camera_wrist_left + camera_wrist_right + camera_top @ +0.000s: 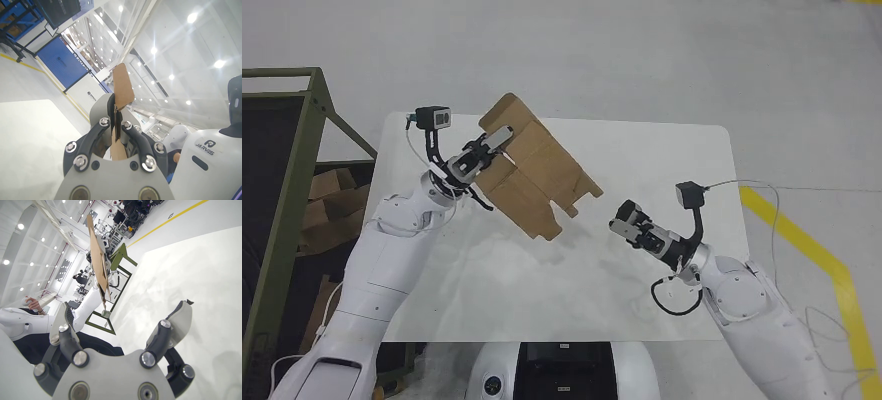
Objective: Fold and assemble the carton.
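Left tool (496,141) pinches flattened brown cardboard carton (538,176).

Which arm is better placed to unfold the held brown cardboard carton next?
Right, probably. The left end effector is shut on the flat brown cardboard carton, so it is occupied; the right end effector is open, empty and faces the carton.

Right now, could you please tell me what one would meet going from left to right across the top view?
Green metal frame → left claw → carton, which that claw grips → right claw, open → yellow floor line.
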`<state>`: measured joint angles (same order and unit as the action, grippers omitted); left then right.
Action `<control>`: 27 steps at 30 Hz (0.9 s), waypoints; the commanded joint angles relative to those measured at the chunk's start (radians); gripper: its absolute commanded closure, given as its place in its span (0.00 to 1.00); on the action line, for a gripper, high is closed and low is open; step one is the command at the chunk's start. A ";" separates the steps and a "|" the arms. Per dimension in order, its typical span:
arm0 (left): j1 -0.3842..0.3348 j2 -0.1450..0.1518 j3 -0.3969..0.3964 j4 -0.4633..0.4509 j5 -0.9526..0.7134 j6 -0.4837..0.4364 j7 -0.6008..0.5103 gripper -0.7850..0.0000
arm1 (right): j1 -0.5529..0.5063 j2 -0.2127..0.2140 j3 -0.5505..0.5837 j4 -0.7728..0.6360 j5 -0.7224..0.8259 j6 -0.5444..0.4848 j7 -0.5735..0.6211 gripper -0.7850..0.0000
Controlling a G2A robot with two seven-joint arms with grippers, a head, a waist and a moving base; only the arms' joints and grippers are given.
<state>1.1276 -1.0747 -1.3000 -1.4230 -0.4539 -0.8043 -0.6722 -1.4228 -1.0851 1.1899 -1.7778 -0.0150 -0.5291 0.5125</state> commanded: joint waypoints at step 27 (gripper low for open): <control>0.003 -0.053 0.059 0.007 0.132 -0.011 0.282 1.00 | 0.052 -0.057 -0.182 -0.012 -0.130 0.076 -0.210 0.57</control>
<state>1.1302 -1.1264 -1.2406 -1.4164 -0.3221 -0.8159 -0.3887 -1.3718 -1.1409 1.0080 -1.7909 -0.1443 -0.4545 0.3032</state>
